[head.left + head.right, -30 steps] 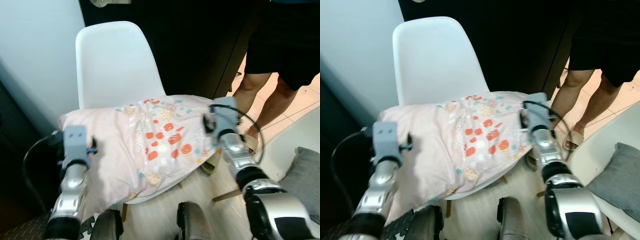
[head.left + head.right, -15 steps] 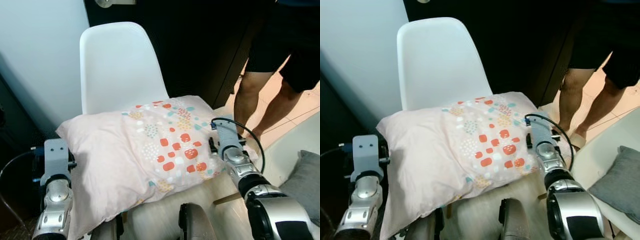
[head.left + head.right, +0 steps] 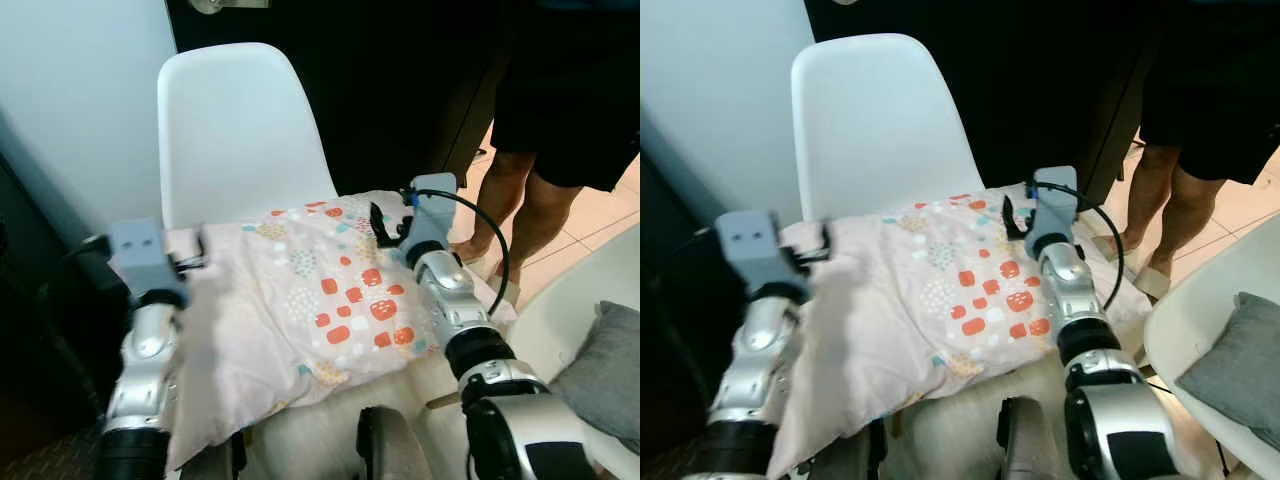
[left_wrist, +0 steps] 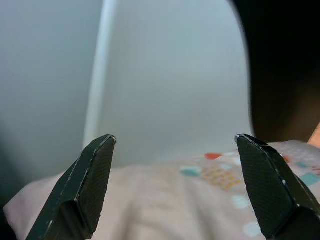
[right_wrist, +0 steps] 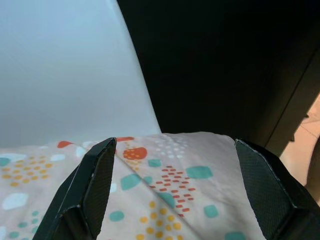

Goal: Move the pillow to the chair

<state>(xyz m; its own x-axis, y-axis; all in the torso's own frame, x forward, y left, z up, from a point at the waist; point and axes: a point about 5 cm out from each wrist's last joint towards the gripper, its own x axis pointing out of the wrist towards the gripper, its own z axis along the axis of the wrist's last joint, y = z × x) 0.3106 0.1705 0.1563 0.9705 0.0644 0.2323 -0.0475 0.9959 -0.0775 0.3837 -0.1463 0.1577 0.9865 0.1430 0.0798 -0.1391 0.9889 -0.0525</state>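
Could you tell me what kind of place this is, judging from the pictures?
Probably a room in a home. A white moulded chair stands against a pale wall with a patterned pillow on its seat, a second seat holds a grey cushion, and a person stands on a tiled floor.

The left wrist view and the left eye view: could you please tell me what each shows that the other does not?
The left wrist view alone shows the left gripper's black fingers up close, spread open. The left eye view alone shows the right gripper above the pillow and a person's legs. Both show the pale pink patterned pillow lying on the white plastic chair.
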